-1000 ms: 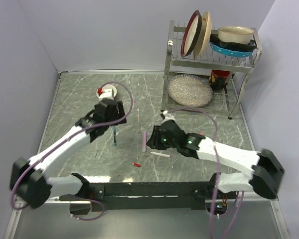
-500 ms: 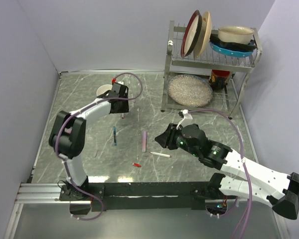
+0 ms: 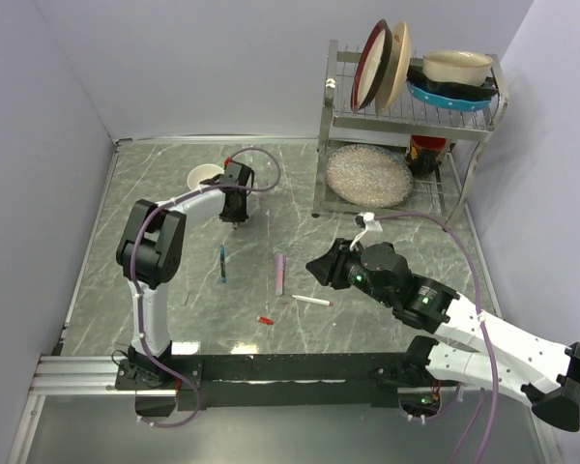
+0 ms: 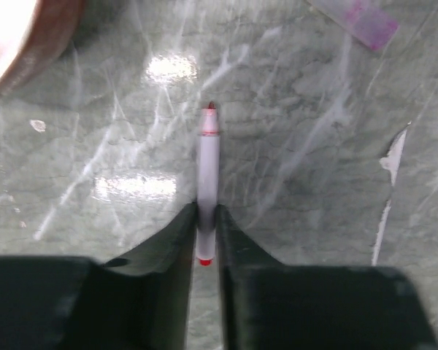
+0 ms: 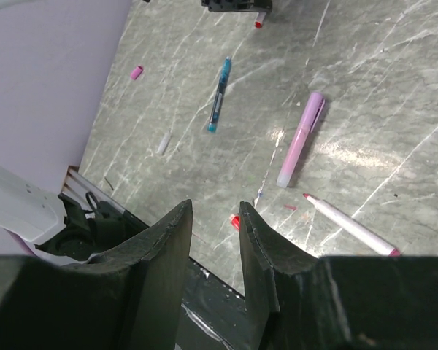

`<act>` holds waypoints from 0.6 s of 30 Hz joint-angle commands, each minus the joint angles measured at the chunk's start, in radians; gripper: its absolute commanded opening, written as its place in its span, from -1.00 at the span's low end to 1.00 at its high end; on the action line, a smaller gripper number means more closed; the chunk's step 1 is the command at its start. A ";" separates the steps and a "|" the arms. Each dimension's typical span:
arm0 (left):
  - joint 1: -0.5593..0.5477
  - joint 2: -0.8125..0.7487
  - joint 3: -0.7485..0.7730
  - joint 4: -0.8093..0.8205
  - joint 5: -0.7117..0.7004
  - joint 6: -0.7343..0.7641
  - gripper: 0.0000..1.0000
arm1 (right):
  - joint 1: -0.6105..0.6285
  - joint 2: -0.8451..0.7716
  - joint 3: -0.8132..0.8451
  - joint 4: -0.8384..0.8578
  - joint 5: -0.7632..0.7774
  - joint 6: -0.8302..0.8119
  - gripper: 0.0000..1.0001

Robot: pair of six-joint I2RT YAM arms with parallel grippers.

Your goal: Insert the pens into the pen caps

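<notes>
My left gripper [image 3: 235, 206] [image 4: 206, 209] is shut on the rear end of a white pen [image 4: 208, 160] whose red tip points away from the jaws, just right of the white bowl [image 3: 205, 177]. A teal pen, a lilac highlighter and a small red pen cap [image 3: 265, 319] [image 5: 235, 222] lie mid-table. Another white pen [image 3: 311, 301] [image 5: 348, 226] lies right of the red cap. My right gripper [image 3: 319, 269] [image 5: 215, 211] hovers open and empty above that pen.
A metal dish rack [image 3: 406, 116] with plates and bowls stands at the back right, a speckled round plate [image 3: 367, 176] on its lower shelf. A small pink piece [image 5: 136, 71] and a small white piece [image 5: 163, 142] lie near the left wall.
The left gripper came down beside the bowl and closed on the red-tipped pen. The right gripper drew back a little to the right, jaws unchanged.
</notes>
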 commanded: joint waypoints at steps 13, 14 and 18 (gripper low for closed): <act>0.000 -0.435 -0.255 0.069 0.363 -0.072 -0.98 | -0.031 -0.010 -0.055 0.136 -0.049 0.158 0.01; 0.000 -0.476 -0.323 0.094 0.412 -0.078 -0.98 | -0.041 -0.004 -0.065 0.175 -0.056 0.196 0.04; -0.001 -0.658 -0.501 0.279 0.722 -0.132 -0.98 | -0.146 0.060 -0.068 0.251 -0.147 0.237 0.10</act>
